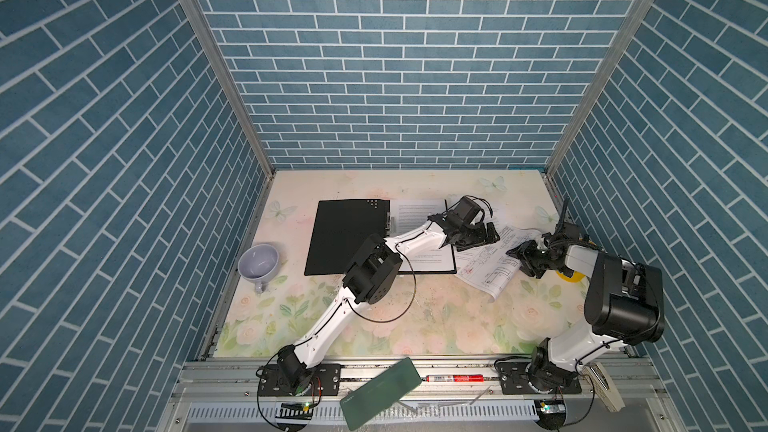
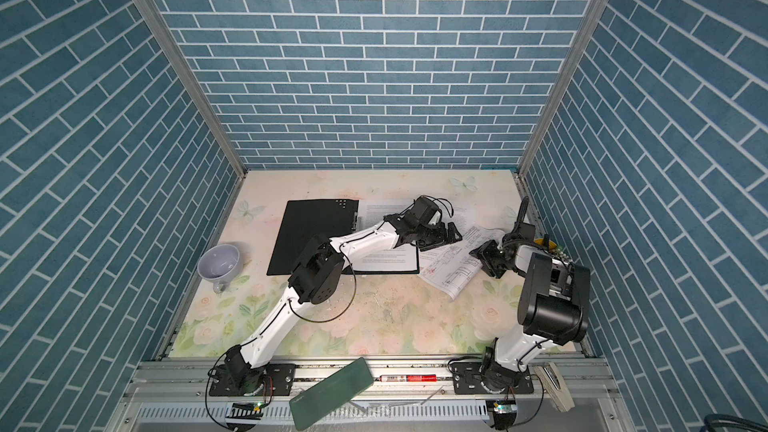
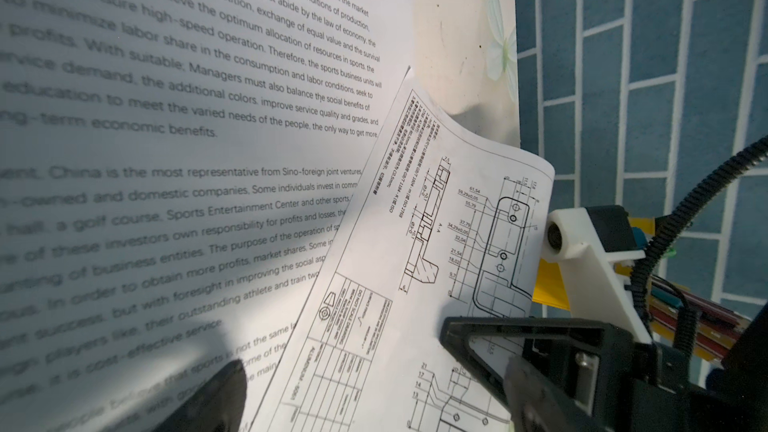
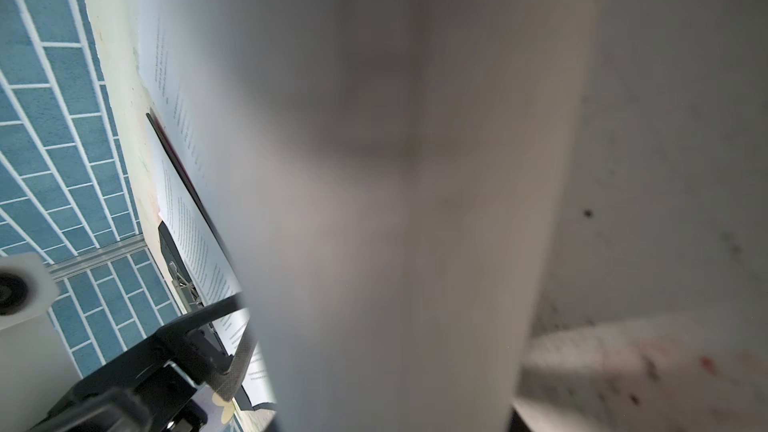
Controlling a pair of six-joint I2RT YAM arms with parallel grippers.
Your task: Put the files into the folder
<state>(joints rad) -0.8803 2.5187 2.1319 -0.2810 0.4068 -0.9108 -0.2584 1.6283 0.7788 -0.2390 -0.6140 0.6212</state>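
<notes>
The folder [image 1: 345,234] [image 2: 311,238] lies open and flat, black inside up, with a printed text sheet [image 1: 415,214] on its right half. A second text sheet [image 1: 498,214] [image 3: 187,118] lies past the folder's right edge. The drawing sheet [image 1: 486,272] [image 2: 453,272] [image 3: 415,243] lies askew right of the folder, its right edge curled up. My left gripper [image 1: 478,241] [image 2: 442,238] [image 3: 374,392] hovers open over both sheets, holding nothing. My right gripper [image 1: 519,261] [image 2: 486,261] is at the curled edge. In the right wrist view the blurred sheet [image 4: 395,201] hides its jaws.
A lavender cup [image 1: 257,261] stands left of the folder near the wall. A dark green slab [image 1: 380,388] and a red pen [image 1: 453,378] lie on the front rail. A yellow object [image 1: 567,276] sits behind the right arm, close to the right wall.
</notes>
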